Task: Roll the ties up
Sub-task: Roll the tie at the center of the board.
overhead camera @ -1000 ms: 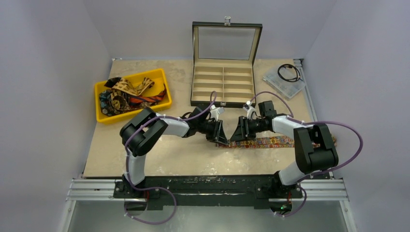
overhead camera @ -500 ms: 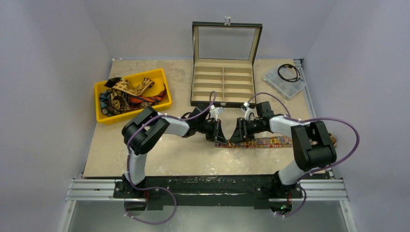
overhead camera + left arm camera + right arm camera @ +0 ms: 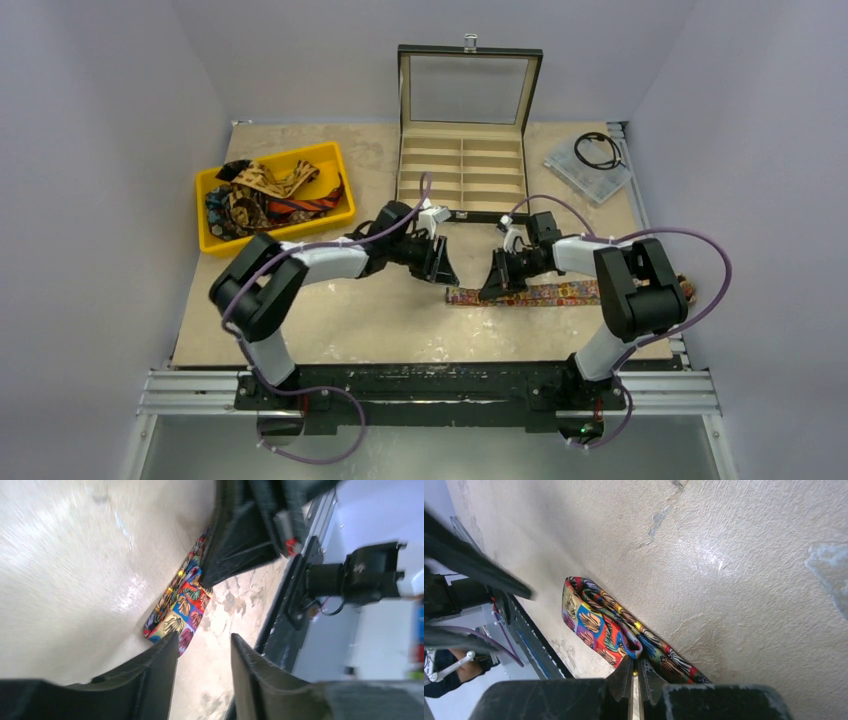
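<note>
Backing away from the work, your left fingers (image 3: 441, 268) have lifted toward the open black box with beige compartments (image 3: 462, 175); a moment ago they crowded the same tie end as the right pair. They stand partly open with nothing between them.

Your right fingers (image 3: 623, 677) stay down in front of the box, pressed almost together on a fold of the long multicoloured floral fabric necktie (image 3: 596, 625). The short flap beyond the pinch is doubled over on itself. The rest runs flat along the table (image 3: 330, 310), off to the right of the box front. I judge the first turn is started and now depends on that single pinch; the roll proper is not yet built.

The fabric looks thin, smooth and limp, with a soft rounded crease rather than a sharp one, so it will likely spring open if released. The table is pale, mottled and slightly glossy, and probably offers little grip. The other patterned ties (image 3: 265, 195) lie tangled in the yellow plastic tray (image 3: 290, 153) left of the box.
</note>
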